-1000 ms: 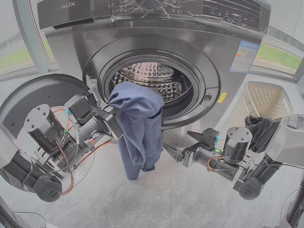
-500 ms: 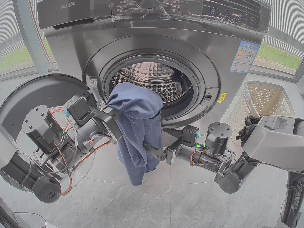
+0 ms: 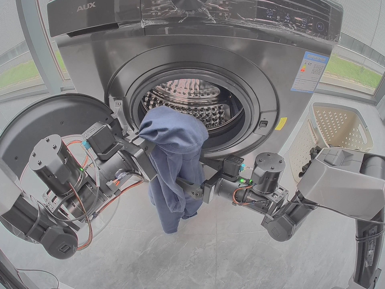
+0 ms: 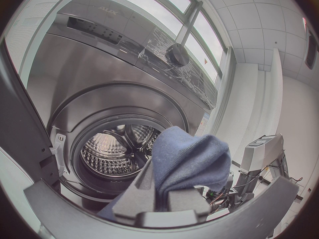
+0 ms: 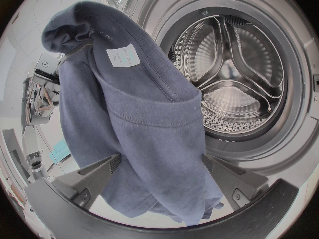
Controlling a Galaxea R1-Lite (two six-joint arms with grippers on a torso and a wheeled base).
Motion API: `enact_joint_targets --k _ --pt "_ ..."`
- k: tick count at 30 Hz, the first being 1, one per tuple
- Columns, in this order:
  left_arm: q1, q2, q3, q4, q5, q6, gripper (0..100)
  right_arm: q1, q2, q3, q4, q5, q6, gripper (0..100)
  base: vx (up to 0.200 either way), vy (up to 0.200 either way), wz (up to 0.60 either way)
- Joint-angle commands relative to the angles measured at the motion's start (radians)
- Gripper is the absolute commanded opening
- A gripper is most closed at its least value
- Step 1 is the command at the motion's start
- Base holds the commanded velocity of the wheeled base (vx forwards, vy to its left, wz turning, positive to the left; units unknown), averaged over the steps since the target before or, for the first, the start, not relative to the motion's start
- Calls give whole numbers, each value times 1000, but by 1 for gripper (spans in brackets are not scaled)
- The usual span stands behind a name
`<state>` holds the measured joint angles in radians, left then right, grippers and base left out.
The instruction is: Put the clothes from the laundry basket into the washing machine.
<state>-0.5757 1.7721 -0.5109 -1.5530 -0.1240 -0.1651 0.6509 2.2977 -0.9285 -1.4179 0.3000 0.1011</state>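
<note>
Before the open mouth of the washing machine (image 3: 100, 61) hangs a blue sweatshirt (image 3: 176, 161); its top is bunched into a rounded hump at the lower left rim of the drum (image 3: 192, 97), and the rest drops in long soft folds toward the grey floor (image 3: 200, 253); a stitched neckband and a white label (image 5: 123, 57) show on the cloth. The left claw (image 4: 162, 193) is pinched tight on the bunched top; the right claw (image 5: 159, 160) has its fingers spread wide, the hanging cloth lying between them, not clamped. The round door (image 3: 52, 113) is swung open to the left; off to the right the pale laundry basket (image 3: 341, 121) stands beside the machine, a dark garment (image 3: 313, 153) at its near edge, largely behind the right arm. A second ago the right claw was well clear of the sweatshirt, nearer the basket; it has since swung across into the hanging folds, while the left claw has kept its hold in almost the same place.
</note>
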Motion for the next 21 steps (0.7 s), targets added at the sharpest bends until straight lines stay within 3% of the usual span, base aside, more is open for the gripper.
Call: enact_joint_targets --k 1,2,3,9,15,21 --pt "-1 1 5 -4 0 -1 0 6 36 -39 -24 -5 0 100 0 0 0" --pt "1 1 5 -4 0 -1 0 4 42 -41 -39 -5 0 100 0 0 0" --pt "1 3 5 -4 0 -1 0 3 51 -44 -56 -5 0 0 0 0 0" --pt "1 4 6 -4 0 -1 0 -7 34 -21 -76 -2 0 0 0 0 0" --pt "5 6 6 -4 0 -2 0 -28 -63 66 -81 -12 -11 0 0 0 0" --pt "14 6 5 -2 0 -4 0 -82 -205 178 -64 -81 -47 0 0 0 0"
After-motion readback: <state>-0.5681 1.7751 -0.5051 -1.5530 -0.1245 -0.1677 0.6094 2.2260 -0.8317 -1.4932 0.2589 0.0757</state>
